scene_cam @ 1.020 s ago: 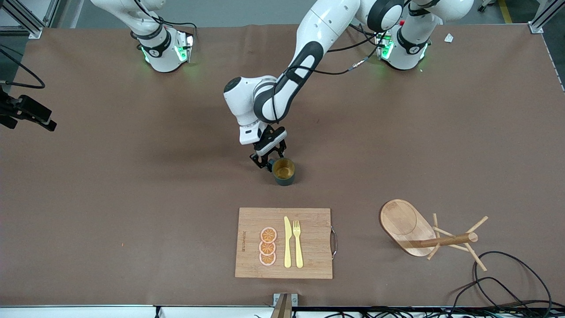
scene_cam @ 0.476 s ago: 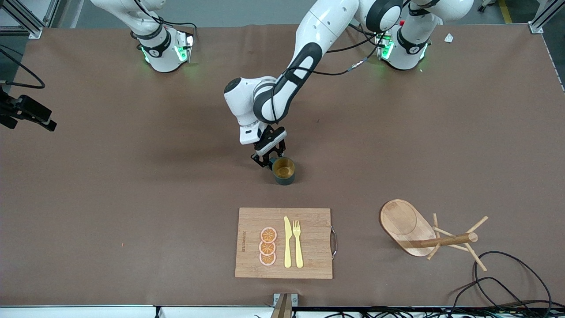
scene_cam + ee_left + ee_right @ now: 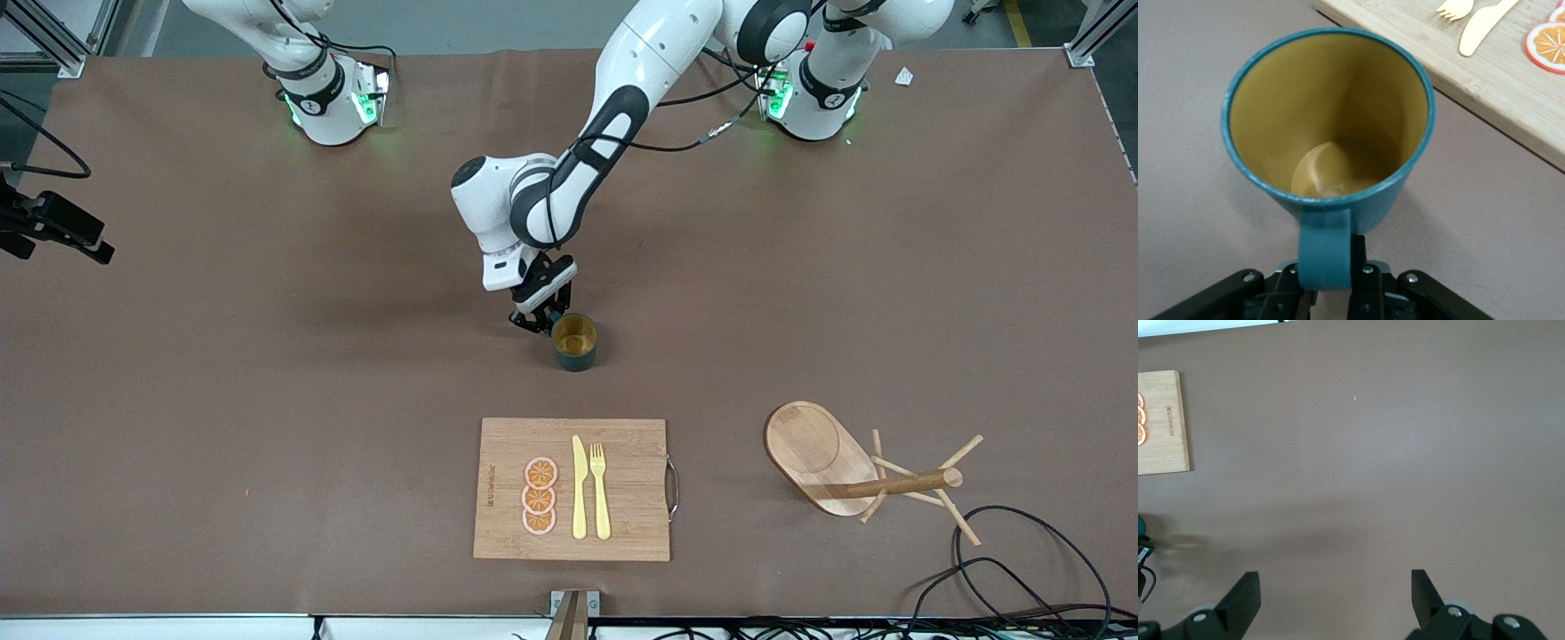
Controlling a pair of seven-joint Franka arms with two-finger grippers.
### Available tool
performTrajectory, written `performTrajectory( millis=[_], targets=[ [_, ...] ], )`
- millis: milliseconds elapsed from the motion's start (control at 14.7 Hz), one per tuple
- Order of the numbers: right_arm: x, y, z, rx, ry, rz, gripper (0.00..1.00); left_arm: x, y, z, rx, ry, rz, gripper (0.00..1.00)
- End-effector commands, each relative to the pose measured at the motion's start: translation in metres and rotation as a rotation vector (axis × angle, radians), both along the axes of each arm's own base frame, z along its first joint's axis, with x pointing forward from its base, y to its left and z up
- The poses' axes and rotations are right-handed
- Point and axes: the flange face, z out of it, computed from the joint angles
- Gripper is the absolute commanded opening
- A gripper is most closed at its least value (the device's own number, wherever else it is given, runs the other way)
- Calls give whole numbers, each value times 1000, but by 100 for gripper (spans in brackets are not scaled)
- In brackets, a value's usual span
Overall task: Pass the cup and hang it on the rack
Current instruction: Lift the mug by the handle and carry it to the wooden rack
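Even overhead light, soft shadows under the arm point(image 3: 569, 178), frames sharp throughout.

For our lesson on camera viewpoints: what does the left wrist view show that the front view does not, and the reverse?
Only the left wrist view: the left hand shut on the cup's handle, and the cup's tan bottom. Only the front view: the rack standing upright, the whole cutting board, both arm bases. Both: the cup, orange slices, fork and knife.
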Motion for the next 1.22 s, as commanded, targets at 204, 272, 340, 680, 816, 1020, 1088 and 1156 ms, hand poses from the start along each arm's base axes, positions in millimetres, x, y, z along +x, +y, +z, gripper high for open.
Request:
performTrajectory(
  millis=[204,272,340,680,816,1020,1088,1156],
  targets=[
    [-5,-1,2,-9,2,5,100,10,-4,42,-22,-23,-11,1],
    [-5,-1,2,-9,2,5,100,14,-4,55,-38,-24,-7,1],
    [-5,-1,2,-9,2,5,100,29,3,72,-60,-18,12,1],
    [-5,-1,3,-10,-1,5,100,94,48,185,-251,84,86,0],
    [-4,-1,3,-10,-3,7,100,119,74,237,-373,130,136,0],
    [-5,-1,2,-10,0,7,100,155,122,290,-504,177,174,0],
    [-5,-1,2,-10,0,5,100,168,139,306,-556,198,185,0],
    [-5,-1,2,-10,0,7,100,181,160,322,-616,221,196,0]
  ],
)
